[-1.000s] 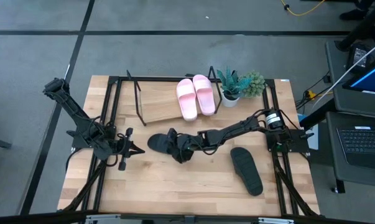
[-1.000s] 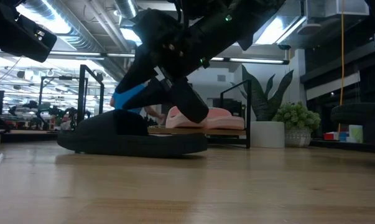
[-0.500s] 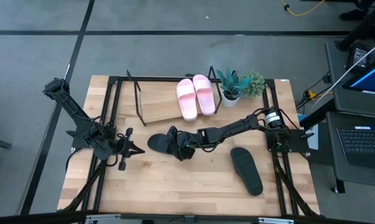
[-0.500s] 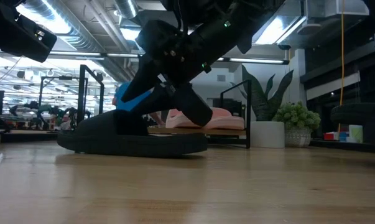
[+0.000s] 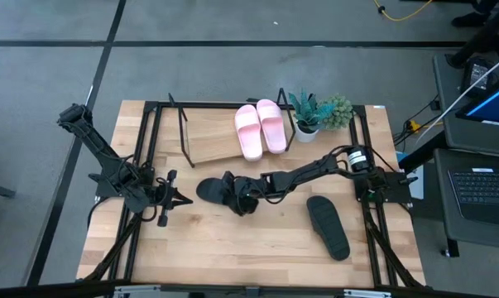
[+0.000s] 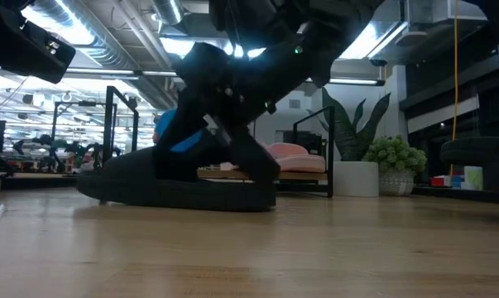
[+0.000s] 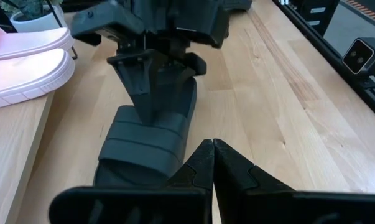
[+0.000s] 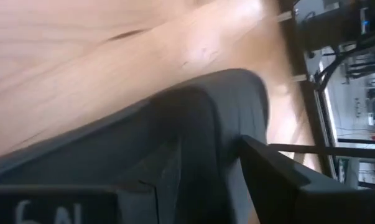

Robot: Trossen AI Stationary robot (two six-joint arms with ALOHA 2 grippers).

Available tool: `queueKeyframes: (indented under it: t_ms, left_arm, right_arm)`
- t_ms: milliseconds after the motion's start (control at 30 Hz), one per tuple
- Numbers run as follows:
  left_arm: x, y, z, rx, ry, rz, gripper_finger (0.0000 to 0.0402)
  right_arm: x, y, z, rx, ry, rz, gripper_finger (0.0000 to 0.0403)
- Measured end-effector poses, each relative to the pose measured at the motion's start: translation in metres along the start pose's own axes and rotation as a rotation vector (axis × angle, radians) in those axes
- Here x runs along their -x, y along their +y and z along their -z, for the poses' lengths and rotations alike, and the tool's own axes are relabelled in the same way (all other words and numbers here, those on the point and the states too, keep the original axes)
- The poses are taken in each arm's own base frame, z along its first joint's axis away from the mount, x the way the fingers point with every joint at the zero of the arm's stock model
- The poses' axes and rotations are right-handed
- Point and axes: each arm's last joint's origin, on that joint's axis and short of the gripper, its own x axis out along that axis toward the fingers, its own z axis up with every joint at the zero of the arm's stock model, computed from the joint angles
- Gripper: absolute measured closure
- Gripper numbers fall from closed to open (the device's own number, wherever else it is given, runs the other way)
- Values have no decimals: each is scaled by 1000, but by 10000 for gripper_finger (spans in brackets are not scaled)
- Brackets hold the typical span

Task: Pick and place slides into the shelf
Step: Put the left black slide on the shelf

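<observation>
One black slide (image 5: 214, 191) lies at the table's middle, and its strap (image 7: 142, 140) faces my left wrist camera. My right gripper (image 5: 239, 197) reaches in from the right and is part open over it. A second black slide (image 5: 328, 226) lies flat near the right side. Two pink slides (image 5: 260, 129) rest side by side on the right end of the tilted shelf board (image 5: 209, 139). Left of the middle slide, my left gripper (image 5: 171, 199) hovers shut (image 7: 209, 163) and touches nothing. My right gripper (image 8: 218, 186) has the middle black slide's strap (image 8: 227, 118) between its two parted fingers (image 8: 274, 177). It comes slanting down from the table's right (image 6: 241, 145). The slide's sole (image 6: 175, 194) lies on the tabletop. The gripper body hides how far back the strap reaches.
Potted plants (image 5: 319, 112) stand just right of the shelf at the far edge. The shelf's black wire frame (image 5: 183, 124) rises on its left side, and the board's left part is bare. Bare tabletop lies along the near edge (image 5: 232, 248).
My right gripper has sunk lower onto the middle black slide. The slide has stayed still under it while remaining on the table.
</observation>
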Motion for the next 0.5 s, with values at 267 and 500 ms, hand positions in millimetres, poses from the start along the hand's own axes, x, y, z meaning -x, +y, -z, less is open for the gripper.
queueKeyframes:
  t_ms: [267, 500]
  left_arm:
    - [0, 0, 1, -7, 8, -3, 402]
    - [0, 1, 3, -20, 25, -9, 401]
  right_arm:
    - [-2, -4, -3, -7, -32, 61, 240]
    - [-2, -4, -2, -4, -22, 55, 253]
